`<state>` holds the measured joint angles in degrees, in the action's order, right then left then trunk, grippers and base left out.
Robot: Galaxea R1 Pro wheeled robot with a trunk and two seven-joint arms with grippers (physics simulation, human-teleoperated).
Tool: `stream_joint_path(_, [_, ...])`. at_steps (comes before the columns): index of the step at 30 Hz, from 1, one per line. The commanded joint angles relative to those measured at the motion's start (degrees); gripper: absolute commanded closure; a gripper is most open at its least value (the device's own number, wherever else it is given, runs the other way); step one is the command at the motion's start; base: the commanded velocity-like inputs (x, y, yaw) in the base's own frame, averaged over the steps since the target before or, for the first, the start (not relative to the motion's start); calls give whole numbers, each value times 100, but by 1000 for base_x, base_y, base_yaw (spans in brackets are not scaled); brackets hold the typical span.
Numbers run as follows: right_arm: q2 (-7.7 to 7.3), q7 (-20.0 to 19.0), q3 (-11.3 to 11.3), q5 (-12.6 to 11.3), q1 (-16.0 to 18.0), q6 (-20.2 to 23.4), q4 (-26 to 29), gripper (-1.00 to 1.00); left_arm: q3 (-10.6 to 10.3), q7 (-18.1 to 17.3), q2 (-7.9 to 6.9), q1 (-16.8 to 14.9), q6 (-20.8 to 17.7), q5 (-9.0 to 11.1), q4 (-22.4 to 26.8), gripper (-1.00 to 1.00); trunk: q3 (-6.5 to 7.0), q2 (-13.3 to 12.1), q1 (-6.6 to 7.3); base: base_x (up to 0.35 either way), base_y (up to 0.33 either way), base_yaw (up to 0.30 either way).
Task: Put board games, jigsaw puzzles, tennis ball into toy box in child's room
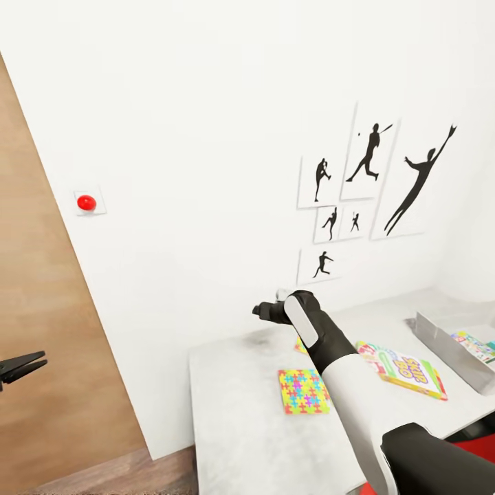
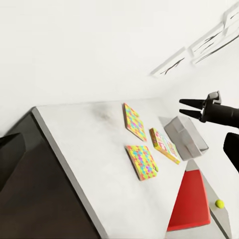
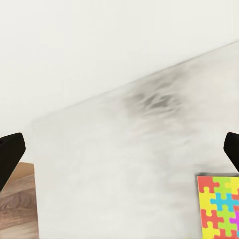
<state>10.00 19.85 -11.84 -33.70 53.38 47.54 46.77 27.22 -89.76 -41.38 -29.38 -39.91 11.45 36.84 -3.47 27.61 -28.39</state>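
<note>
Head view: white counter point(image 1: 234, 426) under the right pincer point(image 1: 265, 311), which hangs empty, seemingly open. Toy box point(image 1: 447, 350) well right of it, Skip-Bo game point(image 1: 405, 371) between, jigsaw point(image 1: 303, 391) just below. Left pincer point(image 1: 24, 364) looks closed.

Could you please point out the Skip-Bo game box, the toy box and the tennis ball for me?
Skip-Bo game box point(image 1: 405, 369), head view, on its printed lid.
Toy box point(image 1: 448, 345), head view, on its grey near wall.
Tennis ball point(image 2: 219, 203), left wrist view, on the ball's middle.
</note>
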Motion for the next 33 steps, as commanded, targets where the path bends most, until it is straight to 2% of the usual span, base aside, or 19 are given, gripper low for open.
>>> stream_joint_path(1, [0, 55, -9, -54, 6, 10, 2, -100, 2, -24, -1, -5, -61, -4, -1, -100, -22, 13, -3, 0, 27, 0])
stream_joint_path(8, [0, 59, -4, -39, 8, 10, -73, -100, 3, -24, -1, -6, -61, 2, -1, -100, -86, 13, -3, 0, 12, 0])
stream_joint_path(13, [0, 56, -3, -18, 35, -13, -339, -100, 1, -24, 3, -5, -61, 7, -1, -100, -133, 13, -3, 0, 3, 0])
stream_joint_path(25, [0, 53, -11, -6, 272, -523, -1000, -100, -7, -24, 12, -5, -61, 15, 27, -100, -245, 13, -3, 0, 0, 0])
stream_joint_path(30, [0, 46, -17, 1, 369, -741, -1337, -100, -26, -24, 95, -1, -61, 17, 208, -100, -292, 13, -3, 0, 0, 0])
stream_joint_path(33, [0, 42, -20, 2, 416, -873, -1449, -100, -38, -24, 221, 23, -70, 16, 397, -100, -320, 13, -3, 0, 0, 0])
